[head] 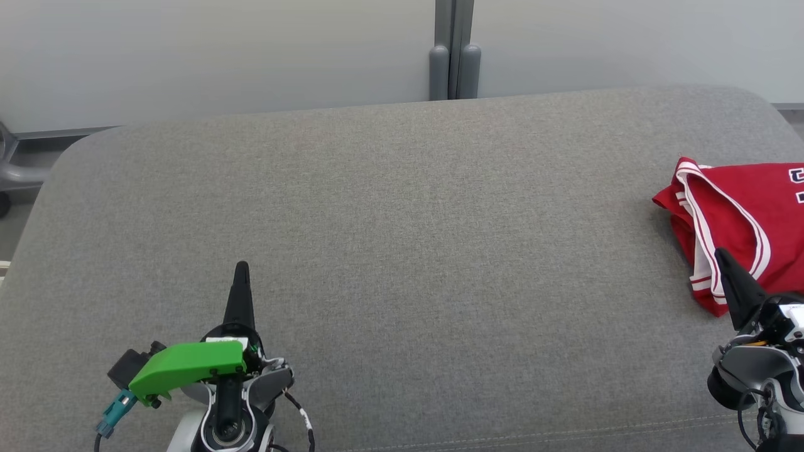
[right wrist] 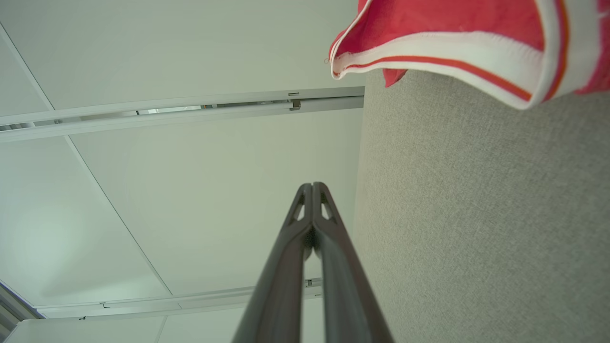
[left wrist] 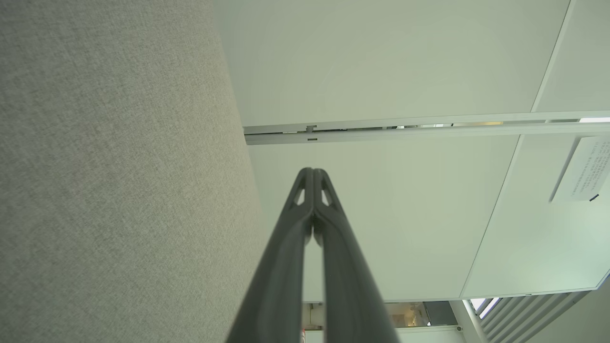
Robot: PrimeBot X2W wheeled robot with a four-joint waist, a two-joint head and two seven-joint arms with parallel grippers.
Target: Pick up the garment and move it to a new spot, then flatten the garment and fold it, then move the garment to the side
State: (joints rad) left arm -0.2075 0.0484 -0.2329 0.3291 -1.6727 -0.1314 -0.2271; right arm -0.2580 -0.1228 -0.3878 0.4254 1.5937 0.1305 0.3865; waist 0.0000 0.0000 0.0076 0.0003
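- Pointing out across the grey padded surface (head: 402, 238), the left gripper (head: 241, 271) has its two dark fingers pressed tight together, with nothing between the tips.
- Close up in the left wrist view, those fingers (left wrist: 283, 267) form one closed wedge. Grey fabric lies to one side of them and pale wall panels (left wrist: 381, 62) lie beyond their tips.
- The right gripper (head: 722, 254) is closed the same way, its fingers flat against each other and pinching nothing.
- The red garment (head: 744, 201), edged with white-and-red striped trim, lies bunched on the surface at the right fingers' tips and beyond them. Seen from above, the tips overlap its near edge, but I cannot tell whether they touch the cloth.
- In the right wrist view the trimmed hem sits ahead of the fingertips and off to one side.
- The garment is well apart from the left fingers, across a broad stretch of grey fabric.
- A green cover (head: 188, 367) sits on the left wrist, behind the base of the fingers.
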